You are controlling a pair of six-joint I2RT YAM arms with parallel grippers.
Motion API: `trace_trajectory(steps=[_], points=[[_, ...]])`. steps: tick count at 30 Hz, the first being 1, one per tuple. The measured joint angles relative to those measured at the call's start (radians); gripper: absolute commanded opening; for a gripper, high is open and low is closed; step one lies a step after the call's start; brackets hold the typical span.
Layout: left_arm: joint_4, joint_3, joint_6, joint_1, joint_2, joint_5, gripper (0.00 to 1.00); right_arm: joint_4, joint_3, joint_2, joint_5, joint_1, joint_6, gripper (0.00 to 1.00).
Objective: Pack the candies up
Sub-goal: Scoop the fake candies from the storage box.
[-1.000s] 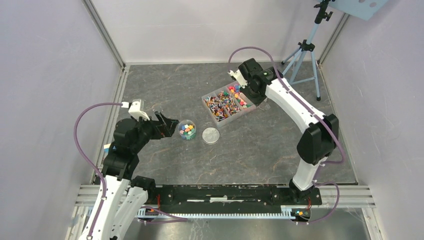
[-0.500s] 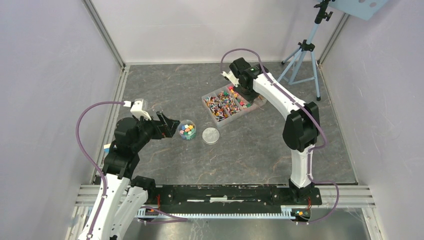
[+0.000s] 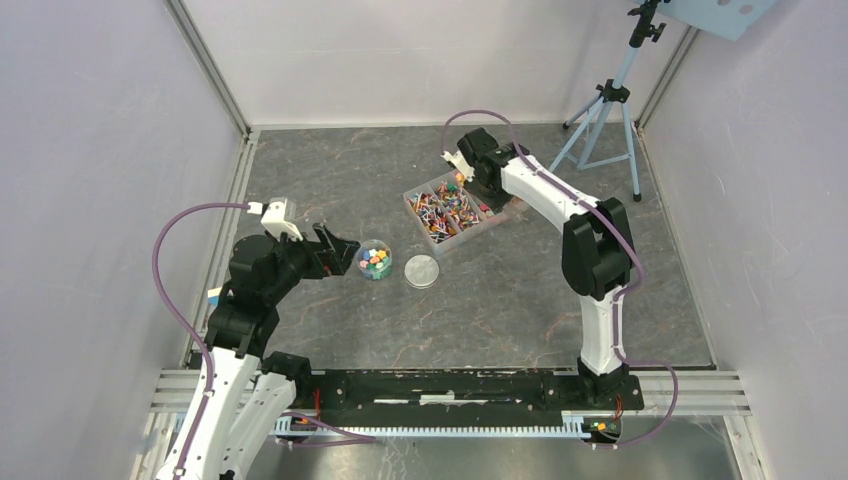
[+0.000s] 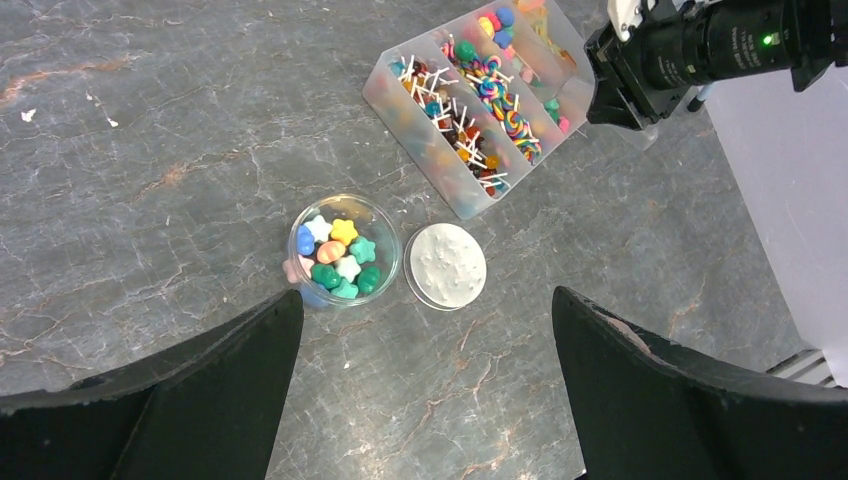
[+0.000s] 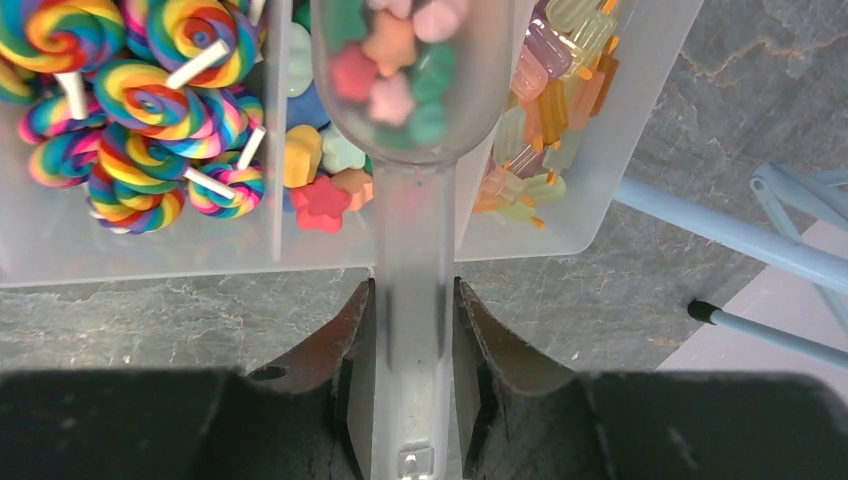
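Note:
Star-shaped candies in pink, green, blue and orange fill a small clear jar, and its round grey lid lies flat just to the right. My left gripper hangs open above the table just short of the jar and holds nothing. My right gripper is shut on the handle of a clear plastic scoop. The scoop's bowl holds several star candies over the divided tray. More candies lie in the tray below it.
The clear divided tray at the back centre also holds rainbow lollipops and pale gummy sweets. A blue tripod stands at the back right, with one leg close to the tray. Walls enclose the table.
My right arm has come down over the tray's far end, carrying the scoop. The left arm, jar and lid have not moved.

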Motion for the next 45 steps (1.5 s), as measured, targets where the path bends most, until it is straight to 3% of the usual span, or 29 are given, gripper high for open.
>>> trace_trajectory(steps=[7,24,38,45], points=[[-0.006,0.0,0.0,0.0,0.0,-0.006,1.0,0.161,-0.181,-0.074,-0.026,-0.023,0.006,0.0],[-0.015,0.0,0.001,0.0,-0.002,-0.042,1.0,0.432,-0.42,-0.208,-0.185,-0.09,0.019,0.0],[-0.047,0.008,0.0,0.0,0.05,-0.15,0.91,0.378,-0.414,-0.323,-0.339,-0.099,0.031,0.0],[-0.066,0.023,-0.032,0.0,0.058,-0.192,0.92,0.317,-0.402,-0.426,-0.385,-0.063,0.045,0.0]])
